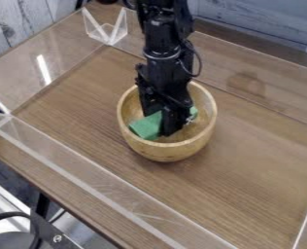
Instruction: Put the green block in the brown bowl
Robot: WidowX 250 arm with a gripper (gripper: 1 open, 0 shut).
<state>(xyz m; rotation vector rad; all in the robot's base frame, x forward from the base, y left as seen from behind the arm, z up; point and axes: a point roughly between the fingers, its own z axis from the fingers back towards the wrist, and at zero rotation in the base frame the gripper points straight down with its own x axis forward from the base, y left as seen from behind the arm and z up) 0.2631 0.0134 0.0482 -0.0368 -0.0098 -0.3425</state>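
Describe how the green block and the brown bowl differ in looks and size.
The green block is bright green, while the brown bowl is light tan. The block is a small bar with straight edges; the bowl is round and much larger. The block lies inside, partly hidden by the gripper, whereas the bowl rests on the table.
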